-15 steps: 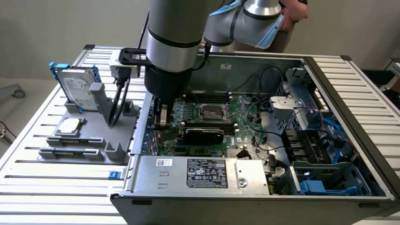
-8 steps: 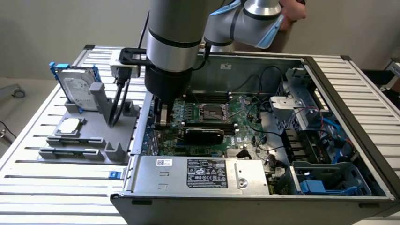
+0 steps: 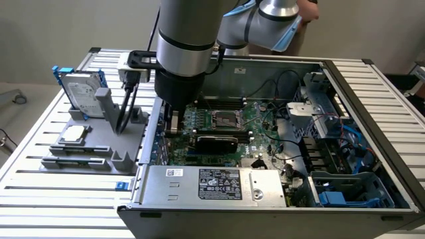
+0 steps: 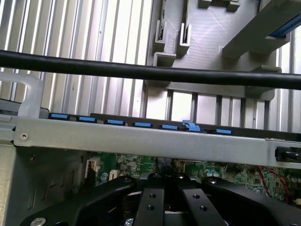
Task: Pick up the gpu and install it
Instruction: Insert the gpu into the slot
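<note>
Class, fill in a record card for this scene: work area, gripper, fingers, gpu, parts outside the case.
work area: open computer case on a slatted table
gripper: down inside the case, at the motherboard's edge on the exterior view's left
fingers: shut
gpu: black card on the motherboard beside the gripper; it is not gripped
outside the case: hard drive in a blue frame, upright in a grey holder

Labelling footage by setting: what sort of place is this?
Probably a robotics lab bench: a robot arm over an open computer case on a slatted metal table, beside a grey parts fixture.
</note>
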`<state>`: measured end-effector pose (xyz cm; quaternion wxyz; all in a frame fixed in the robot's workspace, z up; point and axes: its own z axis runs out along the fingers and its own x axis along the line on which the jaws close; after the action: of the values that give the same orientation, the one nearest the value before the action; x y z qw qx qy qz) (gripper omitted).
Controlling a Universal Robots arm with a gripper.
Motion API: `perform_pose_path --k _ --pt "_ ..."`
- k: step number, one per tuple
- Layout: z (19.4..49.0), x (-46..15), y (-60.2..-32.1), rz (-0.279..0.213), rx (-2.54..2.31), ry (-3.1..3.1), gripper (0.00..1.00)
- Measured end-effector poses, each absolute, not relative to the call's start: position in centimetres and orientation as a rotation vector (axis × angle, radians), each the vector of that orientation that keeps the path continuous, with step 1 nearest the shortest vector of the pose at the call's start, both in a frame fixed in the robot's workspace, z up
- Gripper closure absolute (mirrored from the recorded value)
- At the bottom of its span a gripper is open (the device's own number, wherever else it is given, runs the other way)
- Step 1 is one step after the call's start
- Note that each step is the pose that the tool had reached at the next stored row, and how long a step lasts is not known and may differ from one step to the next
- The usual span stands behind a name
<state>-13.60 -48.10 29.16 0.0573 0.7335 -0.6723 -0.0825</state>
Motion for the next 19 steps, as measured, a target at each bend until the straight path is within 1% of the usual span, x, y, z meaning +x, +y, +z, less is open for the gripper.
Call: perform_pose_path --k 19 --pt "29.16 -13.61 -48.11 -0.245 2.214 -2.054 0.89"
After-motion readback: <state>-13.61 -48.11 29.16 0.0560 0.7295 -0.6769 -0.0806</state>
